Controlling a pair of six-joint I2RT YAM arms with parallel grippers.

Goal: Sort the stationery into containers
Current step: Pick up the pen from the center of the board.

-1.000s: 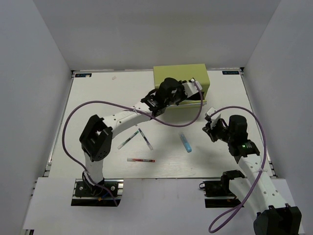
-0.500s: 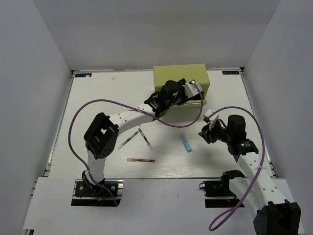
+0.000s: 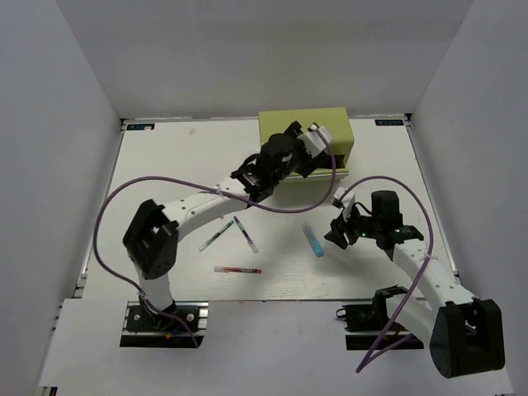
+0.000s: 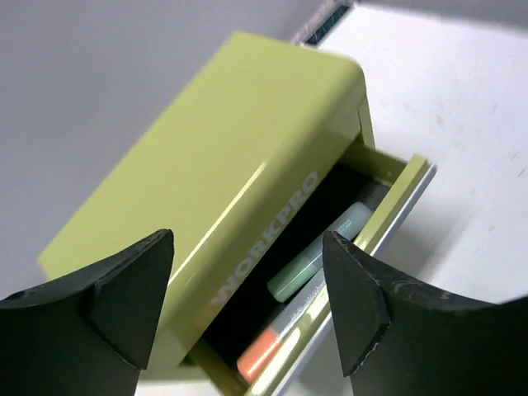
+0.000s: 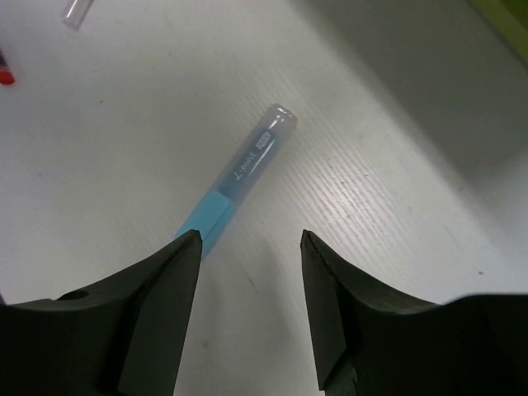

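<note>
At 12 o'clock the left gripper (image 4: 247, 239), spread and empty, faces the olive-green metal cabinet (image 4: 206, 157); its pulled-out drawer (image 4: 402, 200) holds a mint-green marker (image 4: 318, 256) and orange marker (image 4: 262, 356). At 4 o'clock the right gripper (image 5: 249, 238), also spread, overhangs the blue marker (image 5: 239, 177).

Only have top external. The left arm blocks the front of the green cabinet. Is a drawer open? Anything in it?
Observer: Yes. In the left wrist view one drawer of the cabinet is pulled out. A mint green marker and an orange marker lie inside.
Operator: Left claw carrying anything?
Observer: No. The left claw is open and empty, above the drawer.
Operator: Has the right claw got the blue marker?
Observer: No. In the right wrist view the right claw is open. The blue marker lies flat on the table, its blue end near one finger, not gripped.
</note>
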